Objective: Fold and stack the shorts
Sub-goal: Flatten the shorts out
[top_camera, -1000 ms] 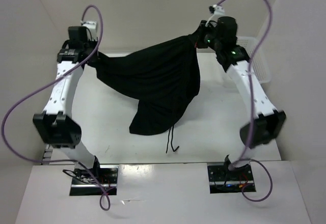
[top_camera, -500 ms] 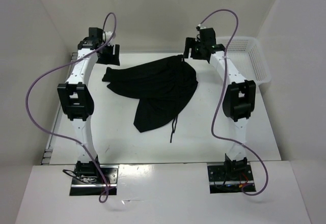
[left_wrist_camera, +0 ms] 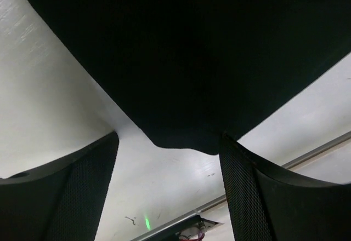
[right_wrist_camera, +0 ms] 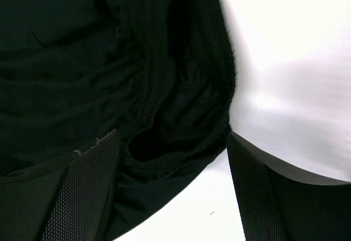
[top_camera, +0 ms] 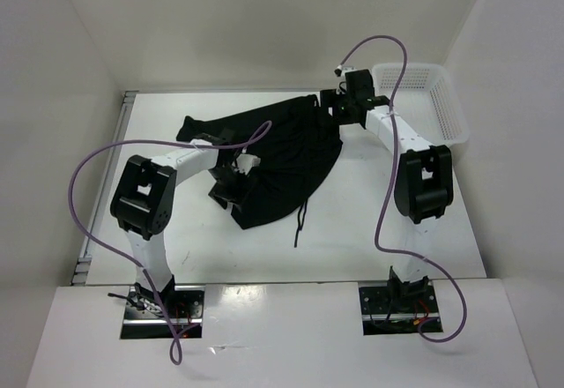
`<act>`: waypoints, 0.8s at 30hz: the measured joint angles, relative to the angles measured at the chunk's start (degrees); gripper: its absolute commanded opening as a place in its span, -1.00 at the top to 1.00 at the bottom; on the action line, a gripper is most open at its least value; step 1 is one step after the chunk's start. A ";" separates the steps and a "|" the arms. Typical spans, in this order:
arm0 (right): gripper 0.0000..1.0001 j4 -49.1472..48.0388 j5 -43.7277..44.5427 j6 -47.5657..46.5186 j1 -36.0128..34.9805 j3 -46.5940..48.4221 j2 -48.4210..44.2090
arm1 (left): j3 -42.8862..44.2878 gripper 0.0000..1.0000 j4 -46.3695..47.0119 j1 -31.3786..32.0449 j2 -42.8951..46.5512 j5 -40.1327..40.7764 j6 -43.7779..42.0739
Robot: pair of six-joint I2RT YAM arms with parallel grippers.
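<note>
The black shorts [top_camera: 286,145] lie spread and rumpled on the white table, their thin drawstring [top_camera: 301,220] trailing toward the near edge. My left gripper [top_camera: 224,190] hovers open over the shorts' near-left hem. In the left wrist view that hem [left_wrist_camera: 192,60] fills the top, and the open left gripper [left_wrist_camera: 169,140] holds nothing. My right gripper [top_camera: 332,104] is open at the shorts' far-right corner. In the right wrist view the gathered waistband [right_wrist_camera: 164,115] lies under the open right gripper [right_wrist_camera: 171,137], ungripped.
A white mesh basket [top_camera: 452,110] stands at the back right, just beyond the right arm. White walls close in the table at the back and both sides. Bare table [top_camera: 370,220] lies between the shorts and the arm bases.
Both grippers opened and let go of the shorts, which dropped from hanging to lying on the table. The left arm swung from the back left to the near hem. The right arm lowered.
</note>
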State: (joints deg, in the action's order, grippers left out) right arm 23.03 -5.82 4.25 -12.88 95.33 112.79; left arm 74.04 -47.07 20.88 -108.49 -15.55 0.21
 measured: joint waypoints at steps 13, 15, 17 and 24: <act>-0.77 -1.95 -7.39 -6.54 -2.54 -5.84 1.57 | -0.68 0.97 6.86 2.84 -2.71 -2.10 0.20; -0.77 -2.36 -7.52 -7.17 -3.04 -5.49 1.95 | -0.52 1.00 6.95 2.64 -2.99 -3.28 0.26; -0.77 -2.38 -7.85 -7.58 -3.37 -5.40 2.16 | -0.13 1.00 6.56 1.84 -3.10 -3.91 0.20; -0.49 -2.45 -10.40 -8.83 -3.41 -5.18 2.58 | 10.95 1.00 3.02 -11.69 -3.19 -1.70 0.02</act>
State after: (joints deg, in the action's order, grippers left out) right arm 20.58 -16.23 -4.58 -16.29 90.15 115.37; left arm 84.99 -44.05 9.19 -111.68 -17.26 0.23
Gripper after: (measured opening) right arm 0.750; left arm 0.007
